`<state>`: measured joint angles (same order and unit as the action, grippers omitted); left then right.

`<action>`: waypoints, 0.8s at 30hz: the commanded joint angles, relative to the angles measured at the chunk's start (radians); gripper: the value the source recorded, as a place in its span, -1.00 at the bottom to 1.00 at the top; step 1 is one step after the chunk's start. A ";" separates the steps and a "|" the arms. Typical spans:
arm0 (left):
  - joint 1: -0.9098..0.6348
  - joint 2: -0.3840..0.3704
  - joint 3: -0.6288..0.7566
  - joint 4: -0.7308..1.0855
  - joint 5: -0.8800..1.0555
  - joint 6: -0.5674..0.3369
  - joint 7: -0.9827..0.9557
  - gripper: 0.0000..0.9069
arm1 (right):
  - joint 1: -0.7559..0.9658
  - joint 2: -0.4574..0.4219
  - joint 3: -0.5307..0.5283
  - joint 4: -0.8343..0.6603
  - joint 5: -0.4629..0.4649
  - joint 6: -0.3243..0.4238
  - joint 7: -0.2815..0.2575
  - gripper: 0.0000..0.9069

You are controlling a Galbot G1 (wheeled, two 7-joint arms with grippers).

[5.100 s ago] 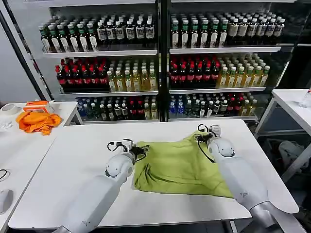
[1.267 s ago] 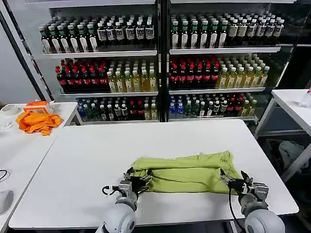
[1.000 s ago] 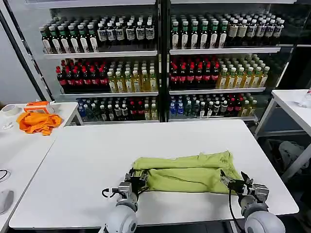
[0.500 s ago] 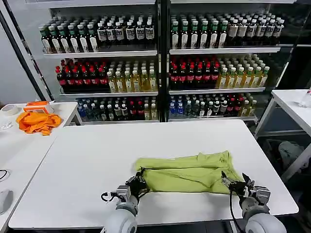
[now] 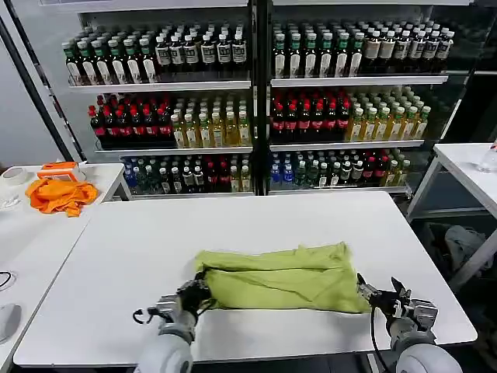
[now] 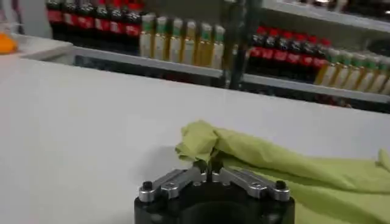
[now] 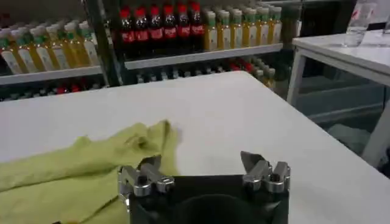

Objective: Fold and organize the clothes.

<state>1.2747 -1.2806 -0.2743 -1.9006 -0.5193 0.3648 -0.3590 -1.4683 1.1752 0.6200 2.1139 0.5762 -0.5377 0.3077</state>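
Folded T-shirt (image 5: 276,278) on table (image 5: 140,256); left gripper (image 6: 208,174) pinching its left edge, right gripper (image 7: 201,164) spread, holding nothing

Shop-like room: bottle-stocked drink shelves (image 5: 256,101) behind white tables (image 5: 116,256).

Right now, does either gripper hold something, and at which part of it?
The left gripper is shut on the bunched left end of the yellow-green T-shirt, nearer its far corner. The right gripper is open beside the shirt's right end, holding nothing.
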 commanded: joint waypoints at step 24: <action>-0.129 -0.125 0.238 -0.090 -0.495 0.064 -0.013 -0.96 | -0.117 -0.020 0.081 0.071 0.003 0.017 -0.006 1.00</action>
<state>1.2299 -1.2299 -0.2726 -2.0893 -0.9324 0.4139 -0.3679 -1.5483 1.1555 0.6748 2.1745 0.5779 -0.5270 0.3026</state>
